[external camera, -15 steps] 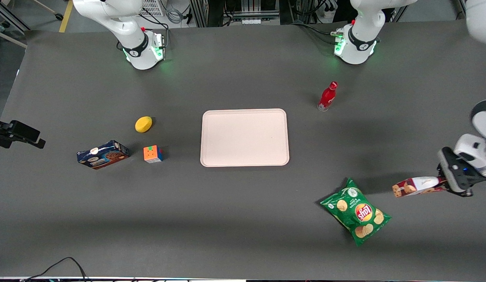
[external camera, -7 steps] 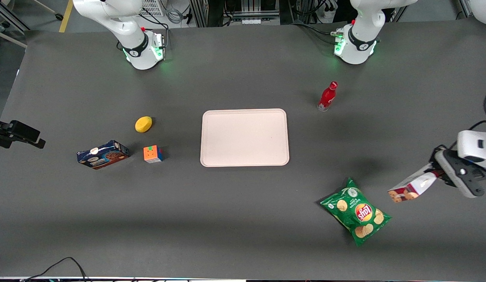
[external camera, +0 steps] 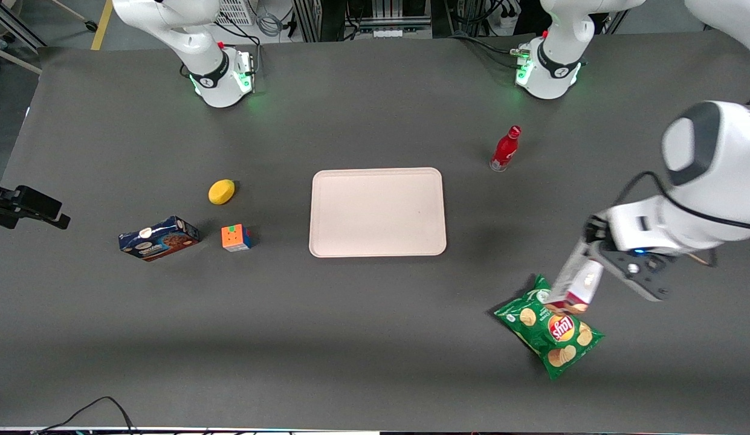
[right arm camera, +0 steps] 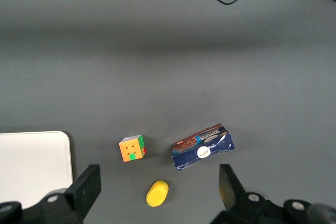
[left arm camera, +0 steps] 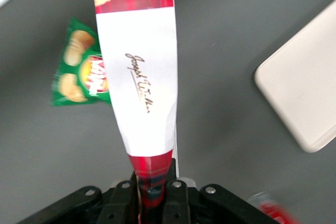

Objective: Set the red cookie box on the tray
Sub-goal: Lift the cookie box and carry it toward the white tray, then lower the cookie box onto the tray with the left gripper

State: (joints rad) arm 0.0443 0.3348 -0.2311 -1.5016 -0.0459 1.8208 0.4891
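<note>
Your red cookie box [external camera: 575,284] hangs in the air, tilted, its lower end over the green chip bag [external camera: 550,333] near the desk's [external camera: 375,362] front edge at the working arm's end. The wrist view shows its white label panel and plaid end [left arm camera: 140,85] running away from the pincer [left arm camera: 152,192], which is clamped on the box's other plaid end. In the front view the pincer [external camera: 595,257] sits above the desk, between bag and arm. The tray [external camera: 377,212] lies flat at the desk's middle, well apart from the box. A red bottle [external camera: 506,148] stands upright near the tray's corner.
</note>
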